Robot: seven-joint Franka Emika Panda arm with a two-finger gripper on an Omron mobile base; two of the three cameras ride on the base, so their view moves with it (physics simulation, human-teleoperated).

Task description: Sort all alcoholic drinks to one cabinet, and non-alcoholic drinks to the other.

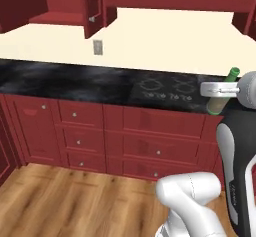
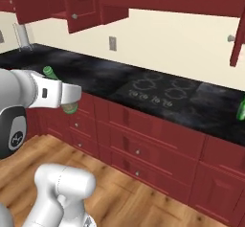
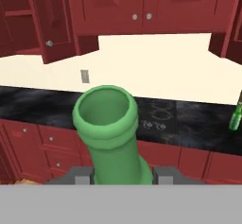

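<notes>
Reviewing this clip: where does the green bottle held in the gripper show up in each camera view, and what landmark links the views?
Left base view: the held green bottle is at the right edge, tilted, in the gripper.
Right base view: its neck pokes up at far left, above the hand.
Hand view: its open mouth sits at centre, pointing at the camera.
Shared landmark: the wall outlet above the black counter.
</notes>
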